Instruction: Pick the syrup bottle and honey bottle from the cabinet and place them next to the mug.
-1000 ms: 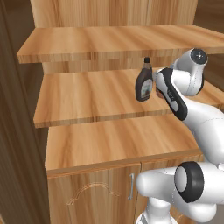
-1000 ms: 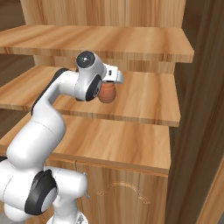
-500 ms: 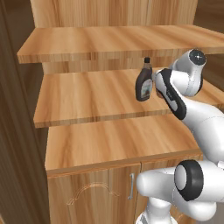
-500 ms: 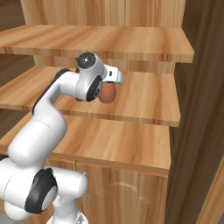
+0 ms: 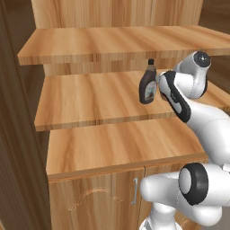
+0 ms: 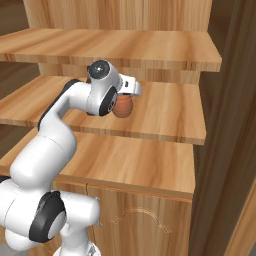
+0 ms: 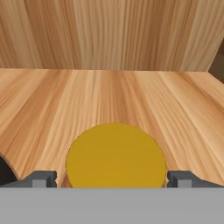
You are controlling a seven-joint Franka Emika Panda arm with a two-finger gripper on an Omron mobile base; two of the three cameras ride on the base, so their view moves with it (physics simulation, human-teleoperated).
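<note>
The honey bottle, a round reddish-brown jar, stands on the middle shelf of the cabinet, partly behind my hand. In the hand view its yellow lid lies directly below, between the two fingertips of my gripper. The gripper is open, one fingertip on each side of the lid, gripping nothing. The syrup bottle, dark with a narrow neck and a pale label, stands upright on the same shelf just left of my arm. The mug is out of view.
A top shelf overhangs the middle one with little headroom. A lower plank juts forward above panelled doors with a thin handle. Dark wooden walls close in at both sides.
</note>
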